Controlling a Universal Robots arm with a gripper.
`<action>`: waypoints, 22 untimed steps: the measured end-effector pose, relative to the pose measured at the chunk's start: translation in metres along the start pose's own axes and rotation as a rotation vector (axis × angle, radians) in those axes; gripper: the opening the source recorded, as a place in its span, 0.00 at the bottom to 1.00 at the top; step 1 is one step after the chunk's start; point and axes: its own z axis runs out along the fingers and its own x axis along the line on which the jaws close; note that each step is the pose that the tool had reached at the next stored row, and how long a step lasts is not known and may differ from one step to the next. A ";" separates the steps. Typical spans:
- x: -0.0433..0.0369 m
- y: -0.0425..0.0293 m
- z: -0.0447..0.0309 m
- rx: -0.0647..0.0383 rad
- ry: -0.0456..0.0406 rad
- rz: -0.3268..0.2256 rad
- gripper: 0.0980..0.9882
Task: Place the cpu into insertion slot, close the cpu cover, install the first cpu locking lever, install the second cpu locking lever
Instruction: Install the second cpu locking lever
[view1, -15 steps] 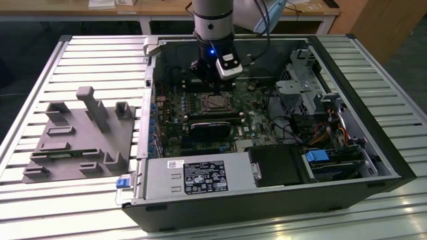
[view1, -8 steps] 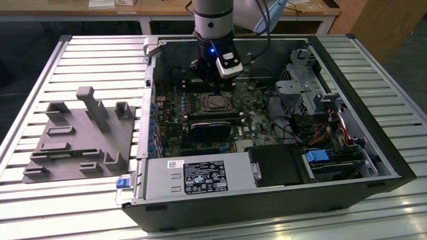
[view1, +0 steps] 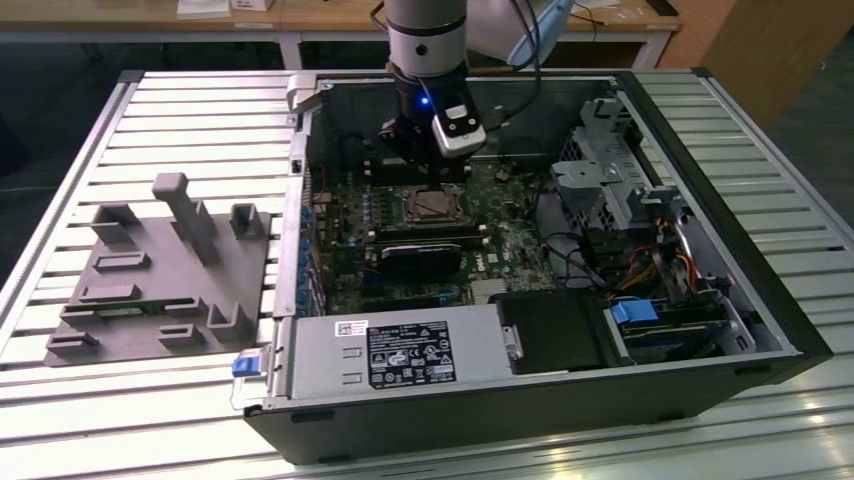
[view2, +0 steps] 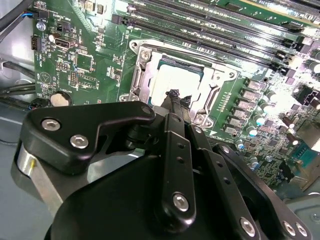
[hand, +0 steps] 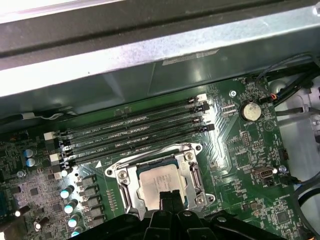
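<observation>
fingers (view2: 174, 95) pressed together, empty, just above the cpu (hand: 161, 181) — seated under the cpu cover (hand: 125, 186).

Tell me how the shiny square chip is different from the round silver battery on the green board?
The cpu is square; the coin battery is round. The cpu looks bigger and sits inside a metal frame, the cpu cover, while the battery sits alone beyond the corner of the long memory slots. Both are flat, silvery and lie on the green board.

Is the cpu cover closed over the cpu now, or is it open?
Closed. In both wrist views the cpu cover lies flat around the cpu, its metal top showing through the window.
</observation>
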 end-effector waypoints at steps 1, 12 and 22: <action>-0.0002 -0.0006 0.0001 0.000 0.0000 0.000 0.00; -0.0044 -0.0158 0.0000 -0.002 0.0003 0.000 0.00; -0.0101 -0.0365 -0.0002 -0.006 0.0013 0.001 0.00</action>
